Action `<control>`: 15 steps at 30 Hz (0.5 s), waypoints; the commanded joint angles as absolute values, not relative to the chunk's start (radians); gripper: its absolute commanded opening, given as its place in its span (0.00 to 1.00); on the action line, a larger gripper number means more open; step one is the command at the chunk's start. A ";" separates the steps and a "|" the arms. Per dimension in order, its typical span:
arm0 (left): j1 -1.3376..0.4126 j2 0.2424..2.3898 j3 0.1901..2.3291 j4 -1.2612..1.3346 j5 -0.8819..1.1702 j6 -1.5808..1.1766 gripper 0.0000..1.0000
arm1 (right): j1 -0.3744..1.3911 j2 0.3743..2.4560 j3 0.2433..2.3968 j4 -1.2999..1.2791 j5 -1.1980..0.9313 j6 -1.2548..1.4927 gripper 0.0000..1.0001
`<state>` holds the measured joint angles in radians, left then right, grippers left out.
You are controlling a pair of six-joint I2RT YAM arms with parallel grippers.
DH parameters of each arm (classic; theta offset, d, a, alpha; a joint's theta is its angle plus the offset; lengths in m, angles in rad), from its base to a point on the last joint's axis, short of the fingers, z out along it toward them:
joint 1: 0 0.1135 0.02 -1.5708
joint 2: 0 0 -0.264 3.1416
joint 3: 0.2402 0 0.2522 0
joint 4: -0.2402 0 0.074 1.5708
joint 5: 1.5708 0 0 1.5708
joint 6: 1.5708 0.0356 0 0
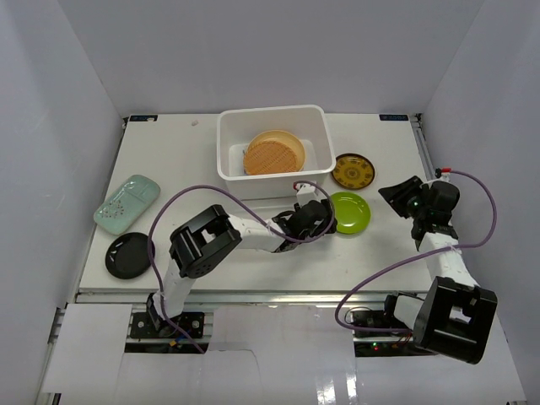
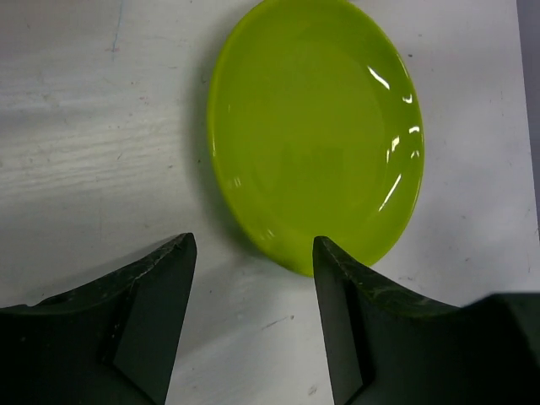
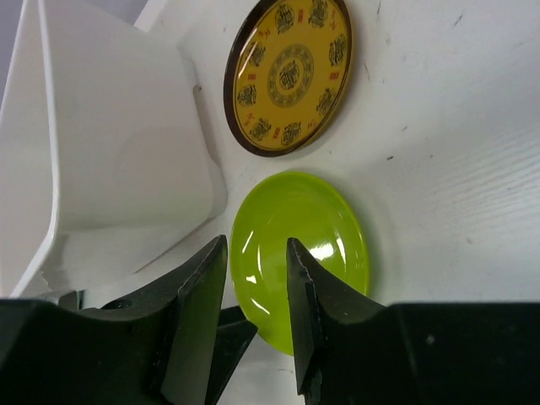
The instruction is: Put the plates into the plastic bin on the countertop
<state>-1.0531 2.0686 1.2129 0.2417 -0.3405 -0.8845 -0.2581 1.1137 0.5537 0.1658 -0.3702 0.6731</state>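
The left gripper (image 2: 254, 243) stands with jaws apart and empty, its tips at the near rim of the lime green plate (image 2: 316, 126) on the countertop (image 2: 84, 126). The right gripper (image 3: 256, 243) hangs above it, jaws narrowly parted, nothing held. Beyond lies the yellow-patterned plate (image 3: 288, 74), beside the plastic bin (image 3: 110, 152) — a ribbed orange plate (image 1: 272, 158) inside.

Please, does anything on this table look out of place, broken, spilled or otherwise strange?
Nothing is broken or spilled. One thing is odd: both arms aim at the same lime green plate. The left pincer, jaws apart, is at its edge. The right pincer, empty, faces it from the other side.
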 commanded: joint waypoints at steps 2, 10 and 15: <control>-1.054 2.117 1.267 0.212 -0.380 -0.894 0.63 | -0.259 1.129 0.525 0.278 -0.431 0.692 0.40; -1.055 2.180 1.328 0.146 -0.449 -0.890 0.05 | -0.272 1.281 0.532 0.337 -0.345 0.712 0.53; -1.054 2.100 1.227 0.144 -0.448 -0.876 0.00 | -0.270 1.469 0.629 0.325 -0.331 0.667 0.67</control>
<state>-1.0523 2.1464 1.2999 0.2661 -0.4202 -0.9207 -0.2676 1.4055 0.5549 0.2874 -0.3519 0.6960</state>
